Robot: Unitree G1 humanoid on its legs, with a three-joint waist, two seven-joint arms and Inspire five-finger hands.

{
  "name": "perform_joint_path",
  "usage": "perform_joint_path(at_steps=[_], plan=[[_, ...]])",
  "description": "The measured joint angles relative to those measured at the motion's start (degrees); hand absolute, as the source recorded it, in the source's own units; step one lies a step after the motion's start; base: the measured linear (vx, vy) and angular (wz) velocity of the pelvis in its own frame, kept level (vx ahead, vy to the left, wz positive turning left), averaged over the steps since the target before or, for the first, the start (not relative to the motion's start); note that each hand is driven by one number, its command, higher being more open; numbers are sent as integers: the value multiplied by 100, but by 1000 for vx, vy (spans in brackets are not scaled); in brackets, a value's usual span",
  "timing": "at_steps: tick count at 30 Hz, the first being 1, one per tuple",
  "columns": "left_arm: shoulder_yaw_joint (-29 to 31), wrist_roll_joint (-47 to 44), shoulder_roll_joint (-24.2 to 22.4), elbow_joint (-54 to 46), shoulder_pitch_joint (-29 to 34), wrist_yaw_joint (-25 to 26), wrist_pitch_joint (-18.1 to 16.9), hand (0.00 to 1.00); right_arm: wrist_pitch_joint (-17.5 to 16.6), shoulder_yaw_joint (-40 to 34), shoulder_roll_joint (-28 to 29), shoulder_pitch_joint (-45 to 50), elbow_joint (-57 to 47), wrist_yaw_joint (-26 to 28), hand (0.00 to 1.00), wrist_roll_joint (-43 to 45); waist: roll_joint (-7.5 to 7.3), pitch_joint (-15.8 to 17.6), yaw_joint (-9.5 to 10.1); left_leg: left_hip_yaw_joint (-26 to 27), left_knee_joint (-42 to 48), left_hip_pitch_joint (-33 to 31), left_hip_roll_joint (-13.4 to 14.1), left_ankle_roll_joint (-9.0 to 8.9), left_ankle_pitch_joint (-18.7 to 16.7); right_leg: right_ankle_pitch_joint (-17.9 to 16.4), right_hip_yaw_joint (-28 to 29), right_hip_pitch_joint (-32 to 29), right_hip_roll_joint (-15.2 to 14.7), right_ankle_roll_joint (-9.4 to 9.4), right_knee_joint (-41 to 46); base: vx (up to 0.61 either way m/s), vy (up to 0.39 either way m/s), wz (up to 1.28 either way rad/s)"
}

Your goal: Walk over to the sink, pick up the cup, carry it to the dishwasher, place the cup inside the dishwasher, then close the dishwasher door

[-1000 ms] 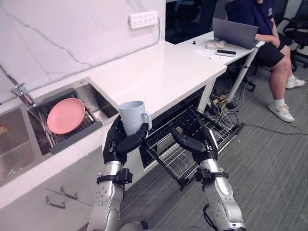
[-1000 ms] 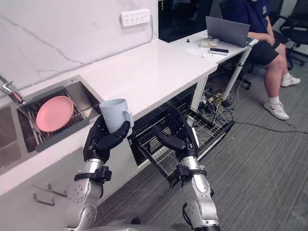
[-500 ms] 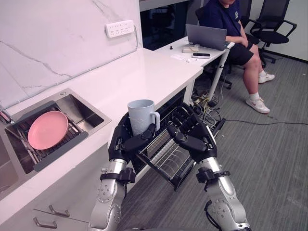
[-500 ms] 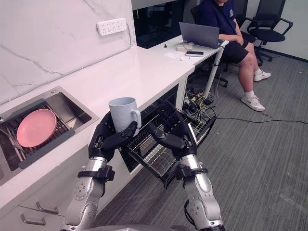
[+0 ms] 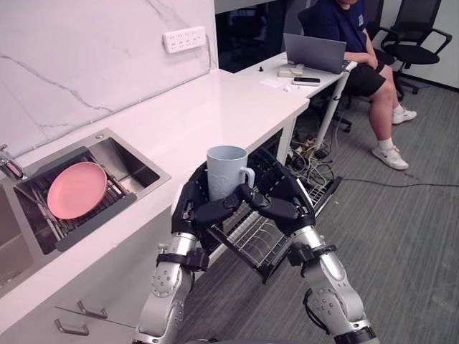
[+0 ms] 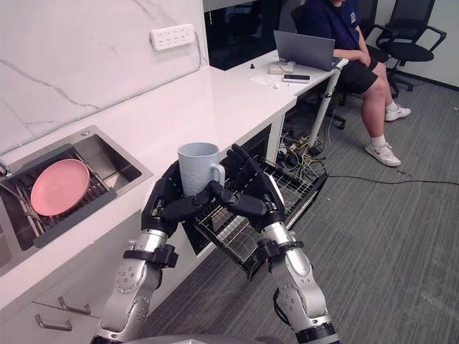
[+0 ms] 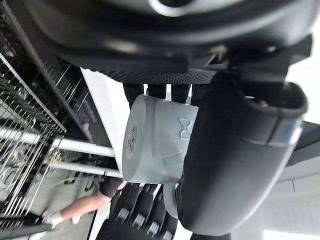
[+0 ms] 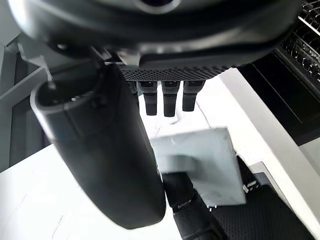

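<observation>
At frame left you see the pink plate [image 5: 77, 189] in the sink [image 5: 136, 161]. At centre, your left hand [image 5: 192, 211] curls round the upright cup [image 5: 226, 170], which shows above the dishwasher rack [image 5: 262, 244]. Your right hand [image 5: 287, 204], fingers loosely extended, is just beside the cup's handle.

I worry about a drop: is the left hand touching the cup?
Touching. In the left wrist view the left hand lays its thumb across the cup, with its fingers curled round the far side.
</observation>
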Motion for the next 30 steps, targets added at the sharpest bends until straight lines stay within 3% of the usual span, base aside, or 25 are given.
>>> perform_joint_path(at_steps=[7, 8, 17, 18, 25, 30], plan=[[-197, 423, 55, -2, -75, -40, 10, 30, 22, 136, -34, -134, 36, -5, 90, 8, -7, -115, 13, -108, -128, 1, -41, 19, 96, 3, -103, 3, -26, 2, -12, -6, -10, 8], [-195, 560, 68, -2, -91, -36, 10, 30, 25, 138, -39, -150, 76, -1, 30, 8, -8, -119, 12, -131, -178, 9, -50, 22, 138, 8, -129, -2, -30, 2, -12, -33, -12, 11], [-167, 1197, 155, -2, -146, 114, 64, 30, 62, 227, -113, -393, 442, -128, 30, -38, -24, -127, 72, -140, -308, 15, -69, 31, 267, 98, -141, -28, -40, 16, -72, -34, -3, 1], [-169, 1207, 150, -2, -150, 134, 64, 90, 64, 235, -121, -412, 442, -123, 30, -36, -33, -129, 76, -146, -328, 13, -73, 35, 283, 105, -148, -34, -43, 18, -79, 0, 0, 0], [-217, 1211, 97, -17, -137, 170, 64, 90, 95, 125, -63, -411, 445, -149, 30, -58, -60, -129, 116, -181, -366, 7, -98, 48, 305, 111, -192, -27, -62, 28, -102, 2, -3, 2], [-159, 1291, -224, -47, 63, 253, 64, 90, 95, -73, 342, -175, 300, -162, 30, -778, -98, -134, 115, -234, -420, 24, -96, 46, 324, 117, -245, 16, -61, 38, -162, 10, -17, 5]])
